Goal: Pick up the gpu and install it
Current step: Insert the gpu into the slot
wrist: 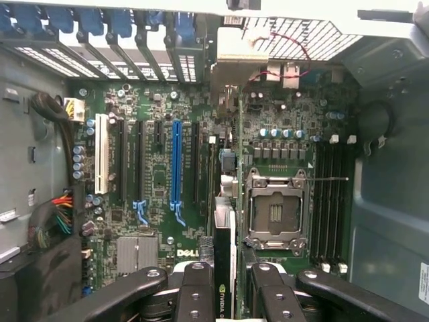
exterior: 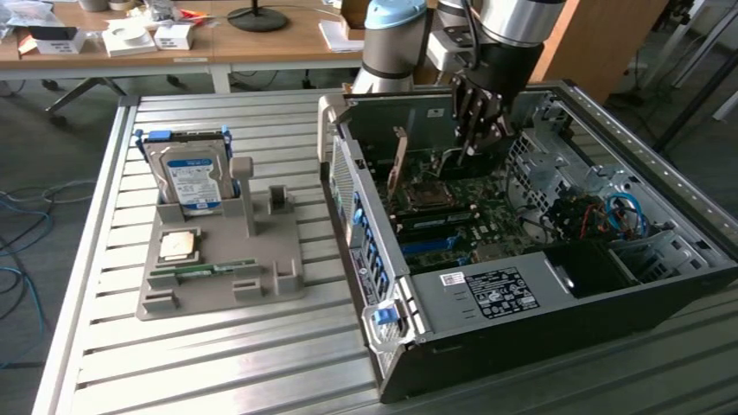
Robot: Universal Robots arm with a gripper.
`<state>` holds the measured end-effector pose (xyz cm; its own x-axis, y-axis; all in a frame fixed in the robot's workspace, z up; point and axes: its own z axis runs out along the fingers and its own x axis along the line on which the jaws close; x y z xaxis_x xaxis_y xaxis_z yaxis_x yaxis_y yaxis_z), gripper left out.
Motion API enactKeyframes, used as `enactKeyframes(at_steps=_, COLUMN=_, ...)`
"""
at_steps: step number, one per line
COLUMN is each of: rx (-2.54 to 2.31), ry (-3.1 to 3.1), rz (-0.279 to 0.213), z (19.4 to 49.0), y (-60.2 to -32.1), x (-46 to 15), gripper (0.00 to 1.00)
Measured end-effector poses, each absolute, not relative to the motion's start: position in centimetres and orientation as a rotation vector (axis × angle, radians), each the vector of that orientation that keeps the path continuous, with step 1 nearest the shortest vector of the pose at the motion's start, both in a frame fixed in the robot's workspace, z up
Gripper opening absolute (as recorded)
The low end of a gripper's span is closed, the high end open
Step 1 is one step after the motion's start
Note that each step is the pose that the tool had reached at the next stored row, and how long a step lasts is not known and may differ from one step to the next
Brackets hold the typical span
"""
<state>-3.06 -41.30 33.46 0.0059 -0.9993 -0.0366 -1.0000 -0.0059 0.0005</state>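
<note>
The gpu (wrist: 224,235) shows edge-on in the wrist view, a thin dark card with a green logo label and a pale metal bracket (wrist: 234,64) at its far end. My gripper (wrist: 226,295) is shut on it, one black finger (wrist: 194,288) on each side. The card hangs over the motherboard between the long blue slot (wrist: 176,161) and the empty CPU socket (wrist: 275,211). In the exterior view my gripper (exterior: 475,143) reaches down into the open computer case (exterior: 519,298), above the motherboard's far part.
The case walls, a drive cage (exterior: 554,164) and blue and red cables (exterior: 617,216) surround the board. On the exterior view's left a grey holder (exterior: 219,285) carries a hard drive (exterior: 190,177), a CPU (exterior: 179,246) and a RAM stick (exterior: 202,270).
</note>
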Motion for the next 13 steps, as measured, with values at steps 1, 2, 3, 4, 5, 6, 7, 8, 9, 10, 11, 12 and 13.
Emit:
enactKeyframes(at_steps=1, rx=-2.210, ry=2.197, rz=0.041, z=33.44, y=-41.30, x=-3.06, gripper=0.26)
enactKeyframes(at_steps=2, rx=-2.210, ry=2.197, rz=0.041, z=33.43, y=-41.30, x=-3.06, gripper=0.26)
enactKeyframes(at_steps=3, rx=-2.210, ry=2.197, rz=0.041, z=33.42, y=-41.33, x=-3.07, gripper=0.26)
enactKeyframes(at_steps=4, rx=-2.210, ry=2.197, rz=0.041, z=33.41, y=-41.38, x=-3.07, gripper=0.26)
enactKeyframes(at_steps=5, rx=-2.210, ry=2.197, rz=0.041, z=33.41, y=-41.45, x=-3.07, gripper=0.26)
enactKeyframes(at_steps=6, rx=-2.210, ry=2.197, rz=0.041, z=33.41, y=-41.51, x=-3.06, gripper=0.26)
enactKeyframes(at_steps=7, rx=-2.210, ry=2.197, rz=0.041, z=33.42, y=-41.58, x=-3.06, gripper=0.26)
enactKeyframes(at_steps=8, rx=-2.210, ry=2.197, rz=0.041, z=33.42, y=-41.66, x=-3.06, gripper=0.26)
enactKeyframes(at_steps=9, rx=-2.210, ry=2.197, rz=0.041, z=33.42, y=-41.76, x=-3.06, gripper=0.26)
enactKeyframes(at_steps=10, rx=-2.210, ry=2.197, rz=0.041, z=33.41, y=-41.88, x=-3.06, gripper=0.26)
enactKeyframes(at_steps=11, rx=-2.210, ry=2.197, rz=0.041, z=33.41, y=-42.02, x=-3.07, gripper=0.26)
enactKeyframes(at_steps=12, rx=-2.210, ry=2.197, rz=0.041, z=33.41, y=-42.16, x=-3.06, gripper=0.26)
enactKeyframes(at_steps=13, rx=-2.210, ry=2.197, rz=0.041, z=33.41, y=-42.30, x=-3.06, gripper=0.26)
